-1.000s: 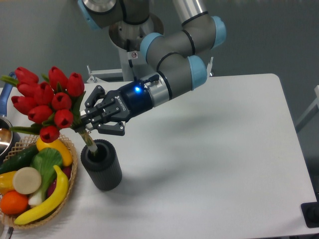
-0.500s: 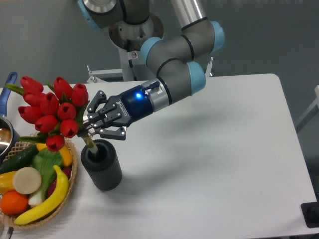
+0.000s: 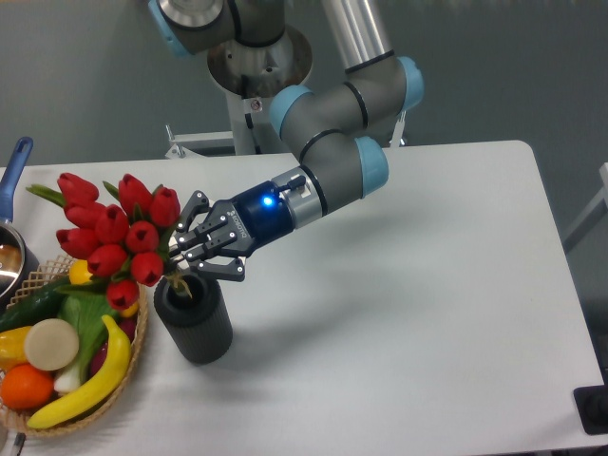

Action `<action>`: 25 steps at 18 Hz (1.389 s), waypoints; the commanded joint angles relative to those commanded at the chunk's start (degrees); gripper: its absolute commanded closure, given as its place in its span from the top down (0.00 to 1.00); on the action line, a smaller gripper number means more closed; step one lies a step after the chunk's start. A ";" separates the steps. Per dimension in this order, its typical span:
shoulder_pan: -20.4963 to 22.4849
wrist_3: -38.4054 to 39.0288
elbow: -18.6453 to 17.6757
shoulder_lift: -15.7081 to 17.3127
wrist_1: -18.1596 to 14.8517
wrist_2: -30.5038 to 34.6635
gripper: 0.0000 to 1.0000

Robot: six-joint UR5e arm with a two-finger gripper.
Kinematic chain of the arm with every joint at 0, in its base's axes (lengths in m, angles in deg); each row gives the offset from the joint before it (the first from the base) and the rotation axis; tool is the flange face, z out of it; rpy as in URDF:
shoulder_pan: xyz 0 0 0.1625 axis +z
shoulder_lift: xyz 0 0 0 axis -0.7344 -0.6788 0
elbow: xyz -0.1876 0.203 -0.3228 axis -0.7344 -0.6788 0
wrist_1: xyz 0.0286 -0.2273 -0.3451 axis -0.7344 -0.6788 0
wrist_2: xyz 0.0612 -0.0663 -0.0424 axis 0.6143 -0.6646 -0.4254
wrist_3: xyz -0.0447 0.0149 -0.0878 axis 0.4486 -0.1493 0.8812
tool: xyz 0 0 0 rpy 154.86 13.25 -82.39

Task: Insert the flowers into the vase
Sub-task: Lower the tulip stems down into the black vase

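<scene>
The flowers (image 3: 116,237), a bunch of red closed tulips with green leaves, lean to the left above the vase. Their pale stems run down into the round mouth of the vase (image 3: 195,320), a short dark grey ribbed cylinder standing on the white table. My gripper (image 3: 185,255) is shut on the stems just above the vase mouth, coming in from the right with the wrist's blue light on. The lower stem ends are hidden inside the vase.
A wicker basket (image 3: 141,334) of toy fruit and vegetables, with a yellow banana (image 3: 95,375), sits right beside the vase on the left. A pan with a blue handle (image 3: 13,173) lies at the far left edge. The table's right half is bare white surface.
The gripper has moved down with the bunch. The flowers have come closer to the vase and the stems sit deeper in its mouth.
</scene>
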 joint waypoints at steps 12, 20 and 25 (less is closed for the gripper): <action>0.00 -6.67 -0.36 -4.66 0.09 0.26 0.17; 0.09 -6.94 -1.06 -5.19 0.09 0.44 0.18; 0.18 -7.21 -1.67 -4.92 0.18 0.53 0.22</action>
